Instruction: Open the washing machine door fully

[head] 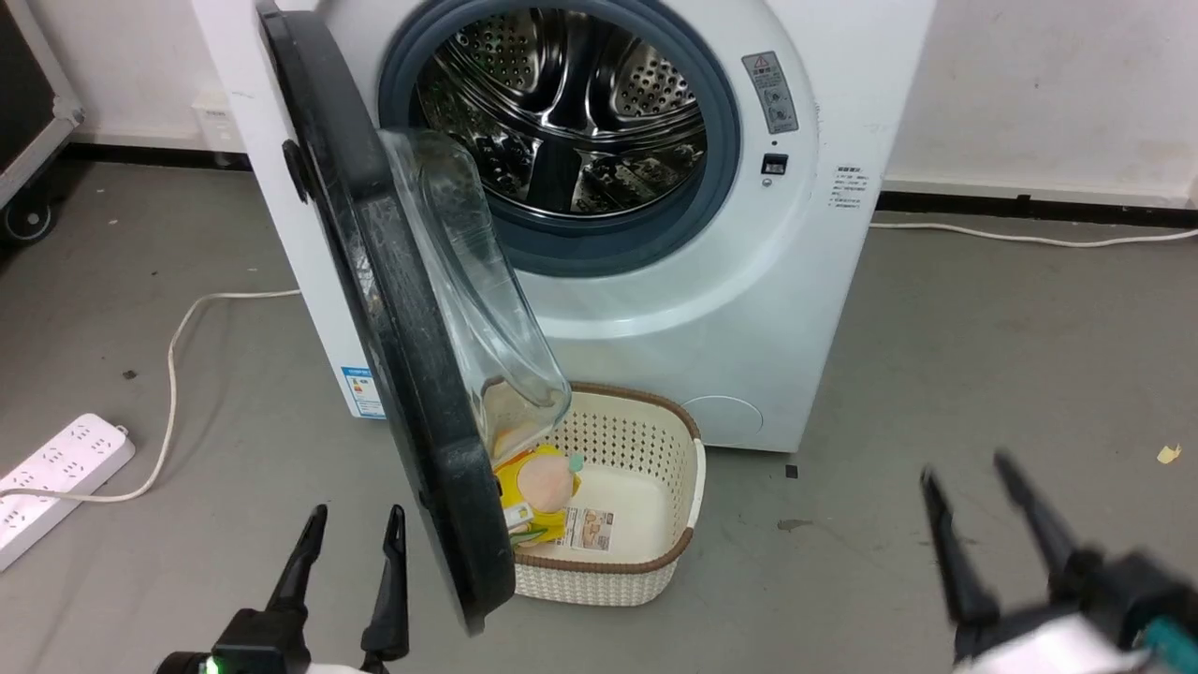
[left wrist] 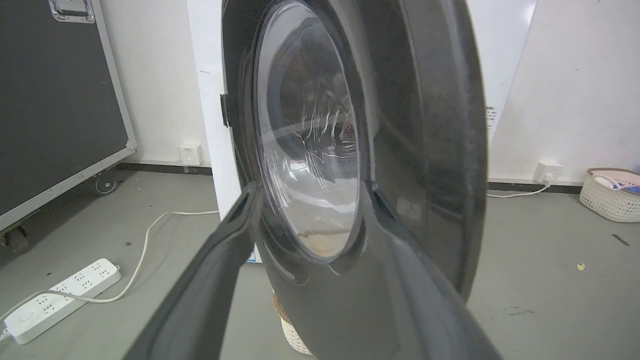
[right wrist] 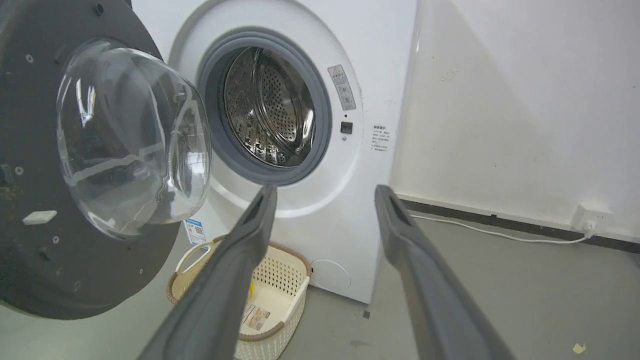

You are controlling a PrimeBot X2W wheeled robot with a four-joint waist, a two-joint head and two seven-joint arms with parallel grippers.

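The washing machine (head: 711, 309) is a white front-loader with its steel drum (head: 571, 103) exposed inside a grey rubber ring. The washing machine door (head: 393, 309) is a black disc with a clear glass bowl (head: 468, 281), swung out to the left and standing roughly edge-on toward me. My left gripper (head: 354, 524) is open low on the left, just outside the door's lower rim and apart from it. In the left wrist view the door (left wrist: 415, 125) looms right in front of the open fingers (left wrist: 235, 225). Far off at the lower right, my right gripper (head: 973, 473) is open and holds nothing.
A cream perforated basket (head: 646, 449) with a yellow packet (head: 538, 491) sits on the floor under the door, against the machine. A white power strip (head: 56, 482) and its cable (head: 173, 374) lie on the grey floor at left. A black wheeled case (left wrist: 55, 110) stands far left.
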